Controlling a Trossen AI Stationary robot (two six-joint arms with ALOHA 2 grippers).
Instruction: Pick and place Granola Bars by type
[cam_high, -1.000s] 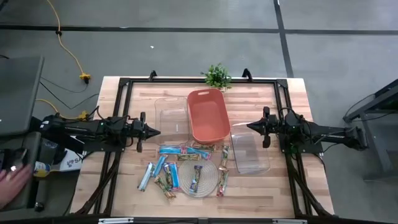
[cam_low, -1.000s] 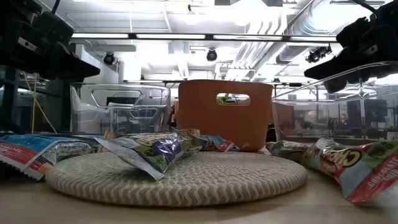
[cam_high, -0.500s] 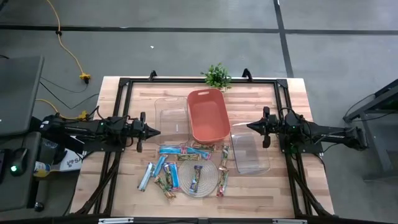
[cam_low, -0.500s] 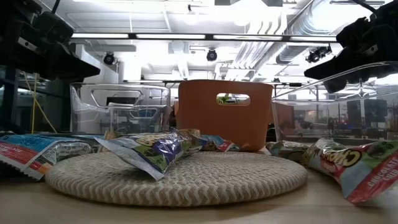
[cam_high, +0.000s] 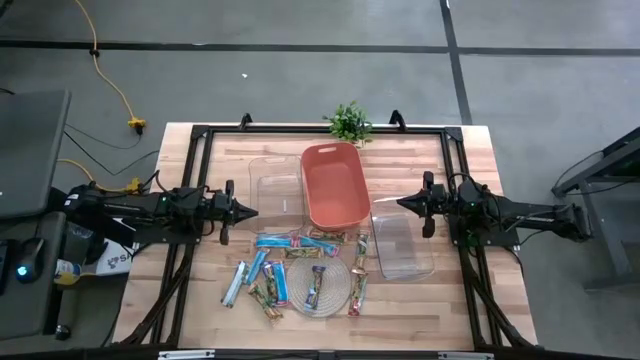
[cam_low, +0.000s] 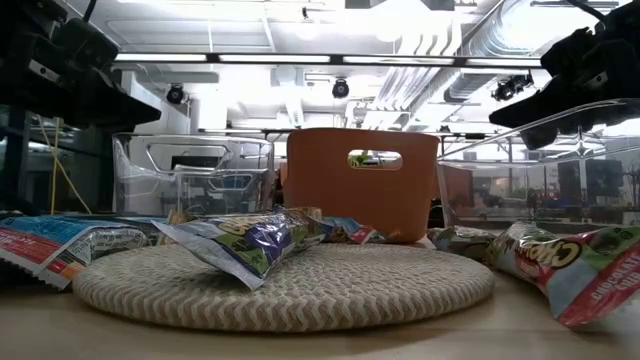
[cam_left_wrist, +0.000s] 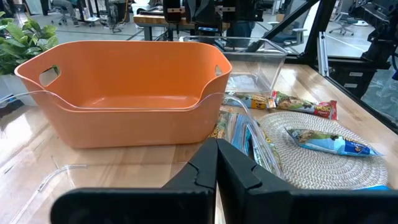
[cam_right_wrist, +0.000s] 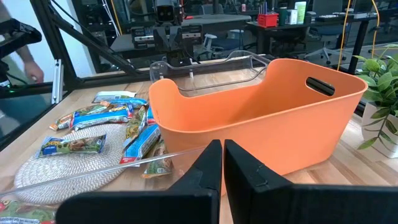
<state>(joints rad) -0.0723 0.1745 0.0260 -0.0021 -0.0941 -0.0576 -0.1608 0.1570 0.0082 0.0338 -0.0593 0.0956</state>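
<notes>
Granola bars (cam_high: 300, 270) on and around the mat (cam_high: 321, 288), between and apart from my closed, empty left gripper (cam_high: 252, 212) and right gripper (cam_high: 402, 203).

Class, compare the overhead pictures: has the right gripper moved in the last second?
No. In the overhead view the right gripper sits shut in the same spot, its tip beside the far corner of the clear bin, just right of the orange tub.

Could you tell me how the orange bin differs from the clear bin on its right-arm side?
The orange bin is opaque with cut-out handles; the clear bin is see-through. In the high view the orange bin sits nearer the plant, while the clear bin lies nearer the granola bars, just ahead of the right hand. Both are rectangular, open-topped and hold no bars.
</notes>
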